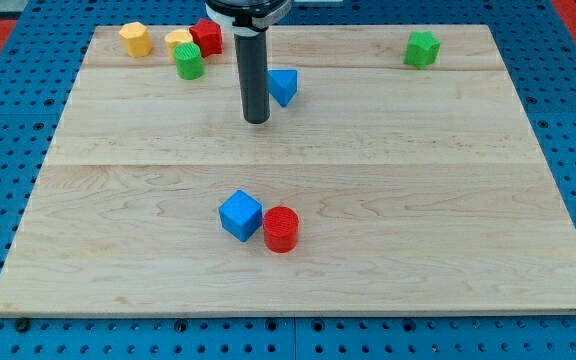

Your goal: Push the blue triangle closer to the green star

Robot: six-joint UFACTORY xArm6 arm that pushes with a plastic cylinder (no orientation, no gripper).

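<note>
The blue triangle [284, 86] lies on the wooden board near the view's top, left of centre. The green star [422, 48] sits at the view's top right, well apart from the triangle. My tip [256, 120] is on the board just to the left of and slightly below the blue triangle, close to it; I cannot tell whether they touch. The rod rises straight up from the tip to the view's top edge.
A yellow block [136, 39], a second yellow block [178, 40], a red block [207, 36] and a green cylinder [189, 62] cluster at the top left. A blue cube [240, 215] and a red cylinder [281, 229] touch near the bottom centre. The board [448, 200] has edges all round.
</note>
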